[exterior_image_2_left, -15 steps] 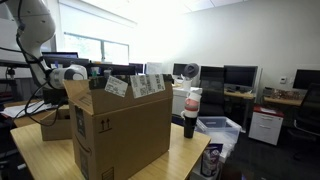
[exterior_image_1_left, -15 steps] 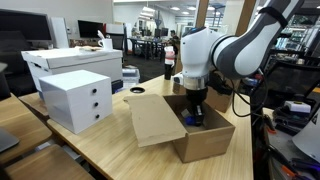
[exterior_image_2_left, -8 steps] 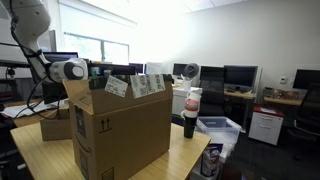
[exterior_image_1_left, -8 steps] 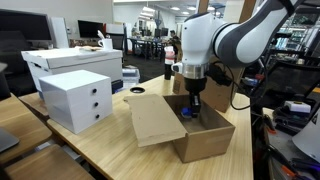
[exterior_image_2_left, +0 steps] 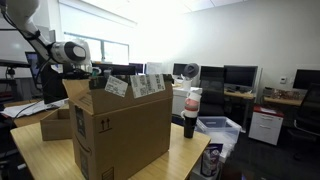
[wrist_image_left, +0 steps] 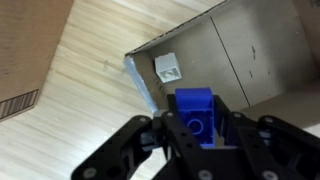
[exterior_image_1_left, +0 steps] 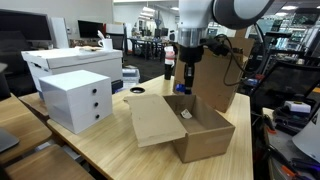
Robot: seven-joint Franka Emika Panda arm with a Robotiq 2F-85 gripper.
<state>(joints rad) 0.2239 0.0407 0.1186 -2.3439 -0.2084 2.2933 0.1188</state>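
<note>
The jaws are closed on a blue block [wrist_image_left: 197,118], one finger on each side of it, and the wrist view shows the block pinched between them with its studded top facing the camera. The block hangs in the air above the open cardboard box [exterior_image_1_left: 207,146], clear of its rim, over the edge where the box meets the wooden table [wrist_image_left: 80,95].

Inside the box, on its floor near a corner, lies a small white piece [wrist_image_left: 168,68] (too small to say what it is). One long flap [exterior_image_1_left: 150,118] of the box is folded out flat over the table.

In an exterior view the arm [exterior_image_1_left: 195,30] comes down from above, with a taller cardboard box [exterior_image_1_left: 217,80] standing just behind it. Left of the open box on the table stands a white drawer unit [exterior_image_1_left: 78,100], and a dark bottle [exterior_image_1_left: 168,62] stands further back.
</note>
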